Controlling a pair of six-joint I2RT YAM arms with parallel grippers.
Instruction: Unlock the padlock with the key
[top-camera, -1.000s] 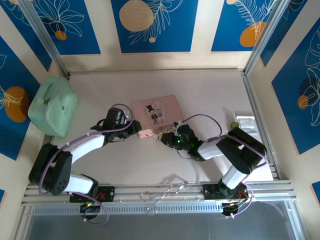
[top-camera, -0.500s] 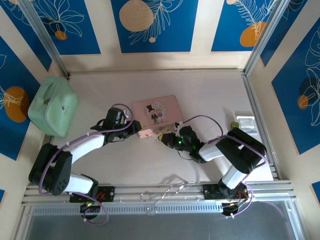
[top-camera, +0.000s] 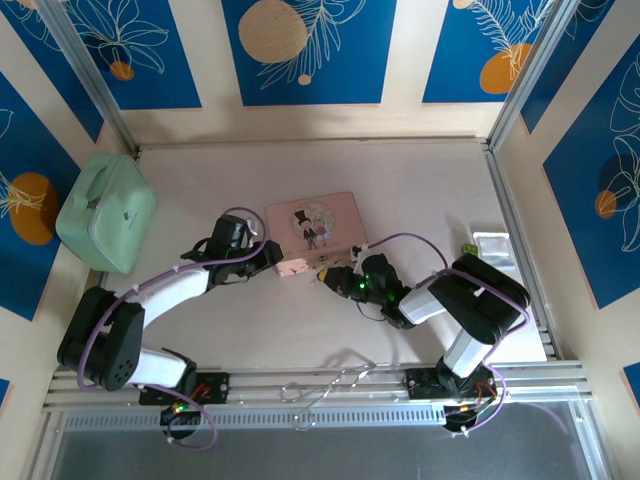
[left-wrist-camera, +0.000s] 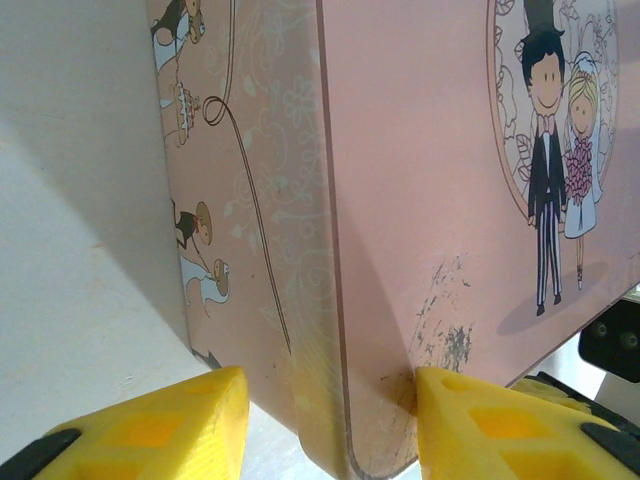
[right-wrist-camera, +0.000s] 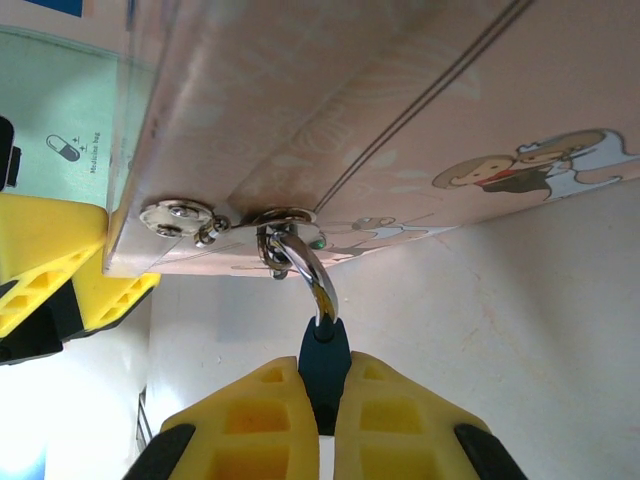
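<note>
Right gripper: yellow fingers drawn together and clamped on the dark teal body of the padlock, which sits pinched between the two pads. Padlock's silver shackle curves up from the body and passes through the metal ring on the front wall of the pink tin; the ring hangs just beside a small riveted plate at the tin's edge. Cannot tell from the wrist view whether the shackle is latched or free. Left gripper: one yellow finger on each side of a corner of the tin, the finger on the lid side touching the scuffed corner and the other beside the decorated side wall, but it is not closed on the tin. Tin lid shows a cartoon bride and groom; side wall has small figures and line drawings. Overhead view: tin lies flat near the middle of the pale table, the left arm reaching it from the left, the right arm from the right, the two grippers near each other at the tin's near edge. Green case rests at the far left of the table, well apart from the tin.
</note>
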